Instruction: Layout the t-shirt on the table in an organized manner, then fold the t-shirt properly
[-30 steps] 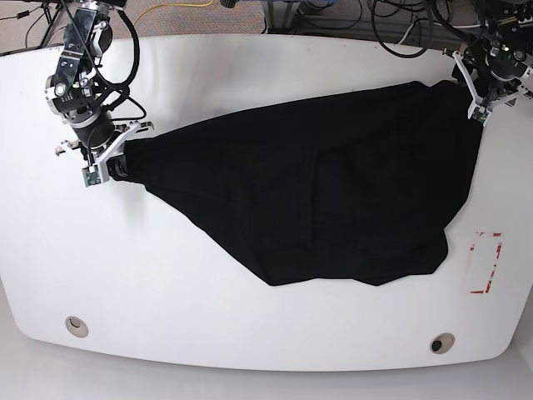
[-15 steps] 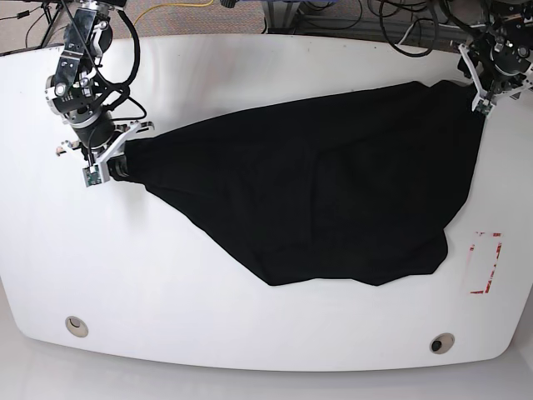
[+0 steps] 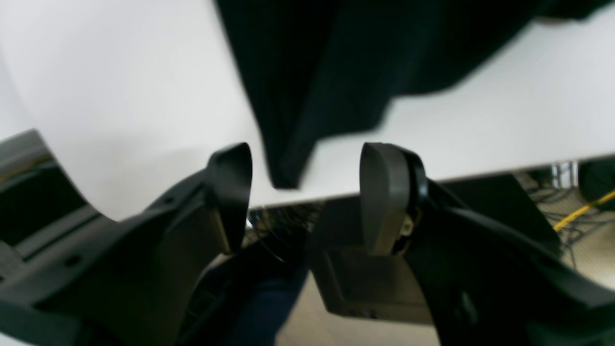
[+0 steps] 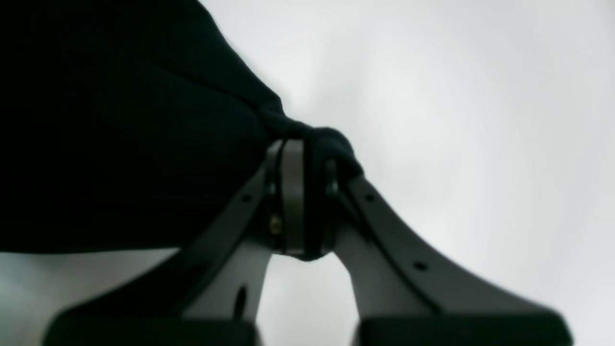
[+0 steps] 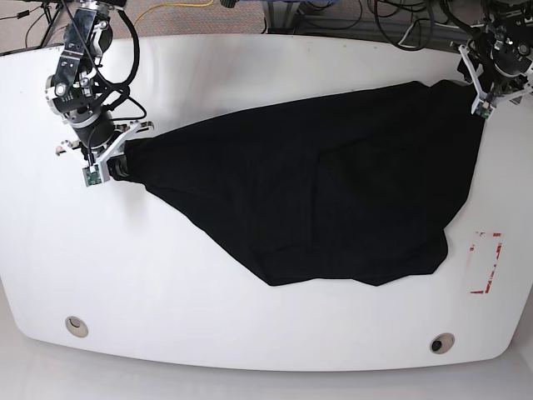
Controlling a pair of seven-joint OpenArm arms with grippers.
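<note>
The black t-shirt lies spread over the white table, bunched to a point at its left end. There my right gripper is shut on that bunched corner; in the right wrist view the cloth is pinched between the closed fingers. At the far right my left gripper stands open just off the shirt's upper right corner. In the left wrist view that corner's tip lies on the table beyond the spread fingers, held by neither.
A red tape rectangle marks the table at the right, below the shirt. Two round grommet holes sit near the front edge. Cables lie on the floor past the far edge.
My left gripper has drawn back a little from the shirt's right corner toward the far edge, staying open. The right gripper and the shirt have not moved.
</note>
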